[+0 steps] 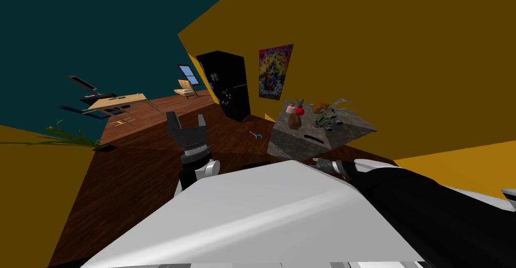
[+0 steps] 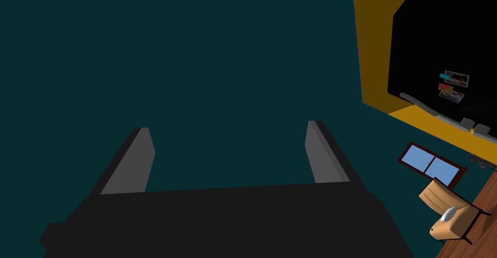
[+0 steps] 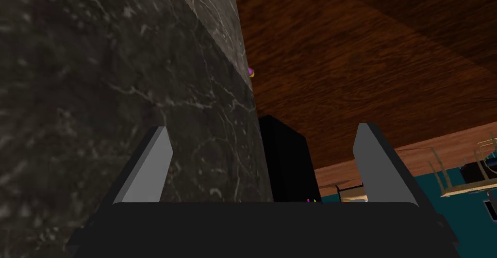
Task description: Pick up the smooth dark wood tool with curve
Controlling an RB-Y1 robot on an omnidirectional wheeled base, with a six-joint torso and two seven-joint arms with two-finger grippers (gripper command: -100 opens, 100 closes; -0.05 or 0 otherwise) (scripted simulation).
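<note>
- Head view: the dark wood tool [image 1: 294,121] sits at the stone counter's [image 1: 287,145] near edge, toward the right end. It looks light, stiff and slick, so I'd pinch across its middle.
- Left wrist view: left gripper [image 2: 228,125] spread, empty.
- Right wrist view: right gripper [image 3: 263,128] spread, empty, beside the counter's wall.

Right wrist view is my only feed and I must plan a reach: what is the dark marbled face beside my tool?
Observer: The side of a marbled cabinet; small things sit on its top.
Operator: Anything brown up there?
Observer: A dark brown rounded piece stands near the top's near edge, beside a red thing.
Operator: And my other arm?
Observer: The left tool is raised over the wood floor, fingers open, apart from the cabinet.
</note>
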